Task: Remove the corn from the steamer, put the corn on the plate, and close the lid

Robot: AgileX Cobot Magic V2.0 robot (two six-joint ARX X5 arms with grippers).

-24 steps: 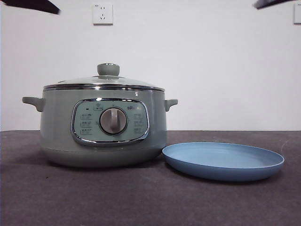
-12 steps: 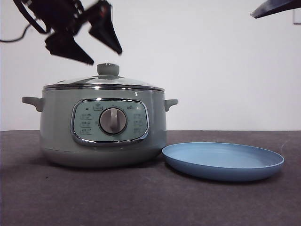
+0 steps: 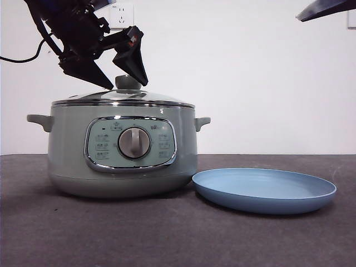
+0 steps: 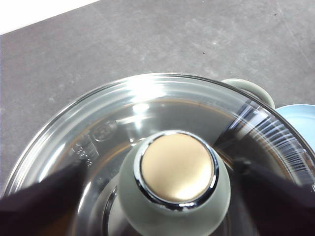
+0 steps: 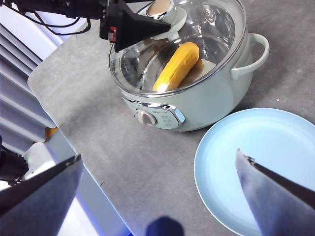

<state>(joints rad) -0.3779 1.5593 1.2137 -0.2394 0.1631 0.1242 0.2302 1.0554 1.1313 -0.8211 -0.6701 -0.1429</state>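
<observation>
The sage-green steamer (image 3: 122,156) stands left of centre with its glass lid (image 3: 122,98) on. My left gripper (image 3: 128,85) is open, and its jaws stand on either side of the lid's knob (image 3: 128,82) without gripping it. In the left wrist view the knob (image 4: 176,172) sits between my blurred dark jaws. The right wrist view shows the yellow corn (image 5: 178,66) lying inside the steamer (image 5: 197,101) under the lid. The light-blue plate (image 3: 264,190) is empty to the right of the pot. My right gripper (image 5: 158,155) is open and empty, high above the plate (image 5: 261,162).
The right arm shows only as a dark tip (image 3: 325,8) at the top right corner. A wall socket (image 3: 121,15) is behind the left arm. The dark table (image 3: 178,233) stretches in front of the pot and the plate. A pot handle (image 3: 202,122) points toward the plate.
My left gripper has come in from the top left and dropped to the lid, its open jaws now around the knob. The pot, the plate and the right arm have not moved.
</observation>
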